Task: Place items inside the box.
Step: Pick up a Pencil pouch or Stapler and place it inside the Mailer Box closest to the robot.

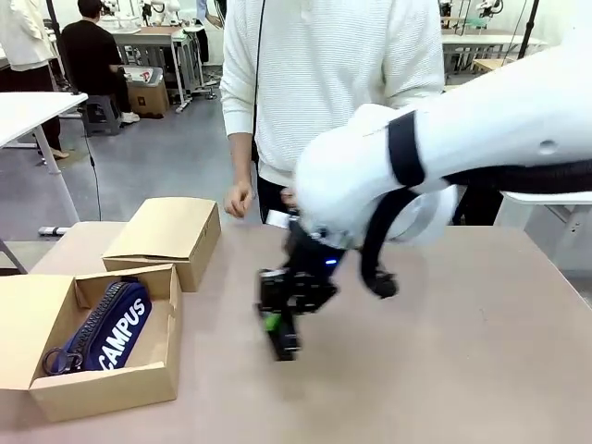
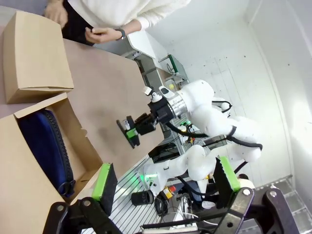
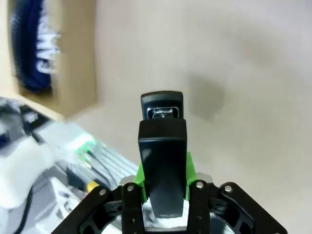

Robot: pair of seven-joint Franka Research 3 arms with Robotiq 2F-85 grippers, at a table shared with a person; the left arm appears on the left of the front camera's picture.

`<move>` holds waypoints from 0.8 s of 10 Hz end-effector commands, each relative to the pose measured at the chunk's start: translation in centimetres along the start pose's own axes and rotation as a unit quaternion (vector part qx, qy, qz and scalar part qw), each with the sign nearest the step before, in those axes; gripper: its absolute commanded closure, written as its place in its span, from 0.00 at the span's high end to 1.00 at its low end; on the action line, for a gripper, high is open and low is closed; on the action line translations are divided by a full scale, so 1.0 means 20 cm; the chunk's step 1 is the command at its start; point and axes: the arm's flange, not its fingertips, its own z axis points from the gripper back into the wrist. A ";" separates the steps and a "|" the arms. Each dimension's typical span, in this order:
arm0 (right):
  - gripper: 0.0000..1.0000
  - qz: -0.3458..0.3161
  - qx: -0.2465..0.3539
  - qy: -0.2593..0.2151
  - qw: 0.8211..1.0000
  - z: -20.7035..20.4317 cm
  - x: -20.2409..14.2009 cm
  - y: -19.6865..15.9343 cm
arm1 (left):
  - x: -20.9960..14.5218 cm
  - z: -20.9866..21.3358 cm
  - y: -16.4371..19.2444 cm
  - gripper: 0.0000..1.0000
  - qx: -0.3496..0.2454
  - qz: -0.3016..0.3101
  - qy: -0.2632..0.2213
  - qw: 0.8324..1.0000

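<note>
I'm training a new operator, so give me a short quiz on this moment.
1. True or false: the right gripper is shut on the stapler.
2. What lies in the open box? A) navy case B) yellow knife C) marker
3. Fill in: the left gripper is ____.
Key: 1 true; 2 A; 3 open.

Pencil case (image 1: 106, 335) in open box (image 1: 102, 393), table (image 1: 444, 351) left; closed box (image 1: 166, 231) behind it; stapler (image 3: 162, 161) above table, right of boxes
</note>
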 end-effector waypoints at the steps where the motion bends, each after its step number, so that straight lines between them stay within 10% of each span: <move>1: 0.31 0.013 0.067 -0.042 0.997 -0.03 0.03 0.09 | -0.01 0.01 0.00 1.00 -0.005 -0.010 0.000 1.000; 2: 0.31 0.009 0.136 -0.040 0.990 0.06 0.02 0.06 | -0.01 0.01 0.00 1.00 -0.005 -0.010 0.000 1.000; 3: 0.31 0.003 0.024 -0.021 0.999 -0.03 -0.01 0.14 | -0.01 0.01 0.00 1.00 -0.005 -0.010 0.000 1.000; 8: 0.31 0.041 0.086 -0.043 0.995 -0.03 0.06 0.31 | -0.01 0.01 0.00 1.00 -0.005 -0.010 0.000 1.000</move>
